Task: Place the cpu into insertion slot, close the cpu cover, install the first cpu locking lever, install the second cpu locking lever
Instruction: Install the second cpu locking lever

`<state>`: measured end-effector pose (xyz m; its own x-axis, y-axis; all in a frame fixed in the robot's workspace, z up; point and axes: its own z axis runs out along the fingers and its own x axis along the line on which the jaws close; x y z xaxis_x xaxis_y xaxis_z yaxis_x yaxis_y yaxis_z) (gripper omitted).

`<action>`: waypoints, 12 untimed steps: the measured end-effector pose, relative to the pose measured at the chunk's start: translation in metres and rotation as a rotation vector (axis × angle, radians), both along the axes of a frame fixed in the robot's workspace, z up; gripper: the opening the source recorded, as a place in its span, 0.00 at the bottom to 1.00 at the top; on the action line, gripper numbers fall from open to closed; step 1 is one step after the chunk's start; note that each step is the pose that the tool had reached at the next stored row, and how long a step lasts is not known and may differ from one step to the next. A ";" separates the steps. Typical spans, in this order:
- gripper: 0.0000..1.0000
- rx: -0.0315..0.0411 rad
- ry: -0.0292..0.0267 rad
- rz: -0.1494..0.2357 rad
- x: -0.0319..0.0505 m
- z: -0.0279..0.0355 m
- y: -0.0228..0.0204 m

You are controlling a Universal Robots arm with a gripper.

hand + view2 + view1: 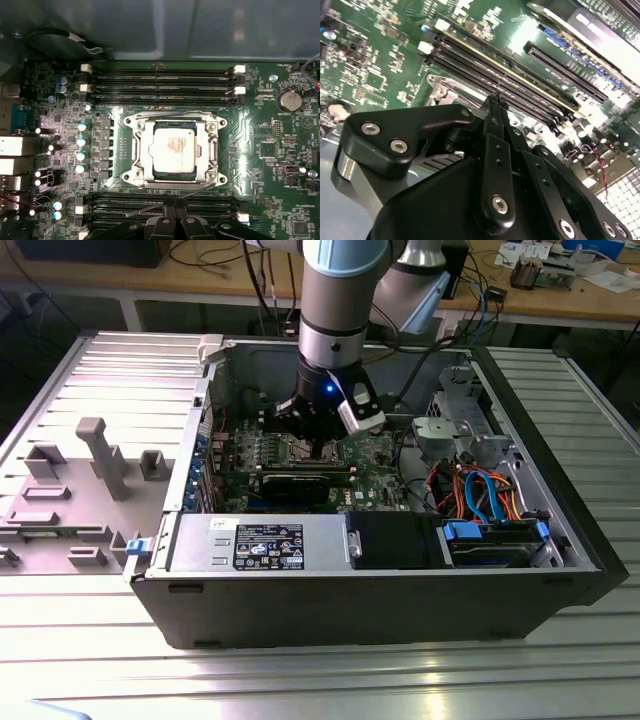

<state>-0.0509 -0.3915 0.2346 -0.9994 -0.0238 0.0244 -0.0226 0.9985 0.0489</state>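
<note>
Black hand [495,100] upright over green board [270,150], fingertips pressed together, empty, beside cpu cover [174,150].

In the exterior view the light falls from above: broad pale glare streaks lie along the ribbed metal desk [330,680] near the front edge, while the inside of the open computer case [560,540] sits in shade under the arm. A small blue light glows on the end effector [320,445]. In the first wrist view the cpu [174,148] reflects brightly, almost washed out, and the green circuit board [270,150] darkens toward the corners. In the second wrist view the black end effector [496,100] is sharp, and the graphics card [605,35] is overexposed.
</note>
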 end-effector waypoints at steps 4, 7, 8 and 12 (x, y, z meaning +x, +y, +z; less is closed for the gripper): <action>0.11 0.0022 0.0001 0.000 -0.0034 -0.0023 -0.0005; 0.11 0.0023 0.0001 0.000 -0.0034 -0.0025 -0.0005; 0.11 0.0024 0.0000 0.000 -0.0034 -0.0026 -0.0005; 0.11 0.0143 0.0015 0.000 -0.0033 -0.0029 -0.0015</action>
<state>-0.0542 -0.3930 0.2317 -0.9994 -0.0241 0.0255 -0.0224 0.9977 0.0632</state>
